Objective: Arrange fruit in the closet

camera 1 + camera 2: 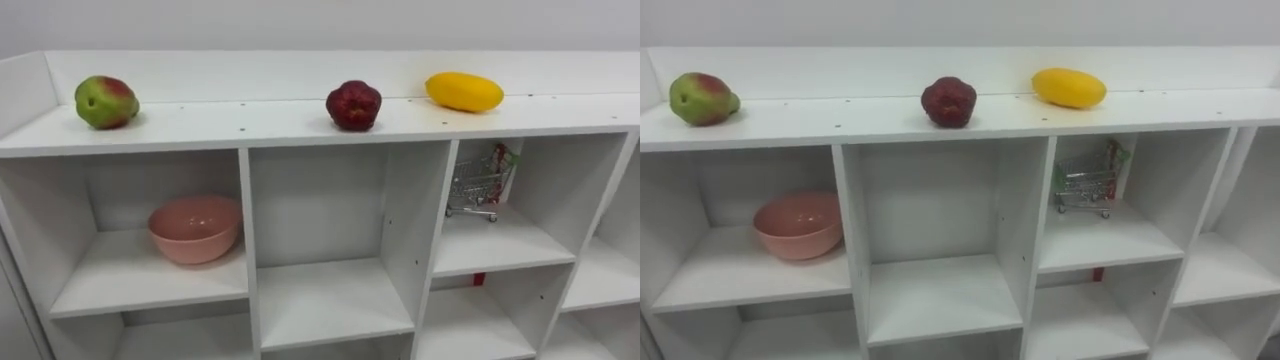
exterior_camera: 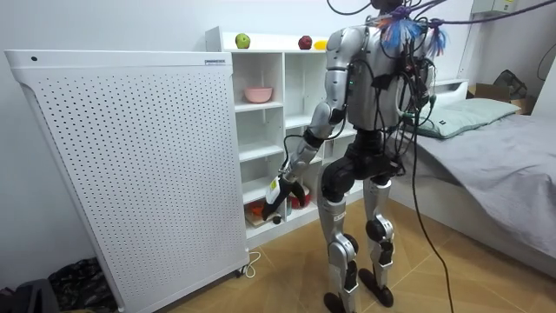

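Three fruits lie on top of the white closet (image 1: 300, 125): a green and red apple (image 1: 106, 101) at the left, a dark red fruit (image 1: 353, 105) in the middle and a yellow mango (image 1: 464, 91) to its right. In the room view I stand close in front of the closet (image 2: 261, 130), facing it. My left hand (image 2: 276, 198) hangs low beside the lower compartments, well below the fruit on top.
A pink bowl (image 1: 195, 228) sits in the upper left compartment and a small toy shopping cart (image 1: 482, 182) in the upper right one. A white perforated panel (image 2: 130, 165) stands at the room view's left of the closet, a bed (image 2: 495, 148) at its right.
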Controlling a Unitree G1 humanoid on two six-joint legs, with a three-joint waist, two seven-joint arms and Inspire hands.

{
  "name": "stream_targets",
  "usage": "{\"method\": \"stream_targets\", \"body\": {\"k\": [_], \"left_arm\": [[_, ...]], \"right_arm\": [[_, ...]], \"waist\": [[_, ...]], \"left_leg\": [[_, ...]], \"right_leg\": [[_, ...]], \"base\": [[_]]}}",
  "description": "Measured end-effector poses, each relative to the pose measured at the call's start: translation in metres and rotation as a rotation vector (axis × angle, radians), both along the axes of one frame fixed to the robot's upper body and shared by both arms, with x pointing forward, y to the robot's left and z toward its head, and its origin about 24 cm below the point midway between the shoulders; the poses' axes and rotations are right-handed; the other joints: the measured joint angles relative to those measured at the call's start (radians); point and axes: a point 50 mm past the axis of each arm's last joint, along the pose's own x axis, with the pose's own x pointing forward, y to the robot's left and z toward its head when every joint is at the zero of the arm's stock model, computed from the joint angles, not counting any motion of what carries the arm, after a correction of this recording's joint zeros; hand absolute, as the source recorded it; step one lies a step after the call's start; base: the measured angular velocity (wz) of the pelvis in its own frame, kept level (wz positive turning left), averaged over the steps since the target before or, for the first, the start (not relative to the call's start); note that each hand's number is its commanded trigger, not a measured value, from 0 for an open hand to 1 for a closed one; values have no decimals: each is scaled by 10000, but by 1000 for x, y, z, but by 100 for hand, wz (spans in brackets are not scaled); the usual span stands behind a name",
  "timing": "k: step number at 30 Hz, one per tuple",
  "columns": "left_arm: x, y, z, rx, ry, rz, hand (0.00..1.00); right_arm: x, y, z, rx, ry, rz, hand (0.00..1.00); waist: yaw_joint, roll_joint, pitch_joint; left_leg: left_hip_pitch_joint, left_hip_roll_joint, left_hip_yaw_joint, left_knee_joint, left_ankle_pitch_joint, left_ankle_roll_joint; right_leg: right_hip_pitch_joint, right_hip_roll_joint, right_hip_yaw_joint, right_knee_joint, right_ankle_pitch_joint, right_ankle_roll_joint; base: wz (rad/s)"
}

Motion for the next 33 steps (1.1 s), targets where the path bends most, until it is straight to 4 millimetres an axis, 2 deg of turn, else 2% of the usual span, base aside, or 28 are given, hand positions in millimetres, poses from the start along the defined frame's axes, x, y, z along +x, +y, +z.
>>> {"method": "stream_targets", "body": {"k": [1,3,8,12,14,18,22,26,28,30,33], "left_arm": [[0,0,0,-17,-33,-29,0],[3,-1,1,-117,-115,-176,0],[12,-6,2,-151,-262,-738,0],[16,-8,2,-307,-349,-921,0],[20,-9,4,-367,-504,-1020,0],[23,-10,4,-372,-598,-1115,0],[24,-11,4,-583,-531,-1218,0],[25,-12,4,-704,-451,-1407,0],[24,-11,4,-678,-411,-1417,0],[25,-12,3,-695,-376,-1552,0],[33,-16,4,-756,-479,-1862,0]], "right_arm": [[4,1,7,-132,-251,56,0],[20,6,42,-785,-1711,282,0],[41,28,94,-1722,-3859,1030,0],[65,44,135,-2974,-5172,1522,0],[69,47,151,-3320,-5816,1514,0],[74,51,171,-3903,-6522,1725,0],[77,53,184,-4305,-6878,2043,0],[84,60,208,-4522,-7727,2251,0],[84,70,219,-4620,-8245,2601,0],[89,83,228,-4732,-8681,3324,0],[93,90,238,-4768,-9003,3851,0]], "waist": [[-1,-20,-10],[22,-30,-12],[94,2,-51],[112,109,-3],[86,160,10],[225,237,-10],[287,214,-10],[362,121,-17],[403,49,4],[430,-48,-17],[609,-130,-23]], "left_leg": [[-5,-3,2,-2,0,0],[-23,30,-27,-2,0,0],[-36,13,-162,3,0,0],[-126,0,-231,33,0,0],[-220,4,-238,104,0,0],[-308,5,-384,158,17,-6],[-327,17,-468,167,57,-19],[-370,50,-451,206,66,-27],[-371,51,-450,212,71,-36],[-366,51,-454,234,72,-38],[-368,44,-467,272,73,-36]], "right_leg": [[-2,1,9,-2,0,0],[-17,-10,13,-29,0,0],[-38,-21,17,-9,3,2],[-119,-30,-38,-16,8,5],[-167,-35,-106,-15,22,1],[-173,-42,-324,-3,39,-21],[-185,-46,-417,5,46,-32],[-250,-40,-480,129,52,-42],[-263,-29,-513,162,52,-43],[-239,-34,-525,155,55,-48],[-214,-53,-539,145,60,-56]], "base": [[0],[0],[0],[-6],[11],[11],[7],[-1],[-2],[0],[1]]}}
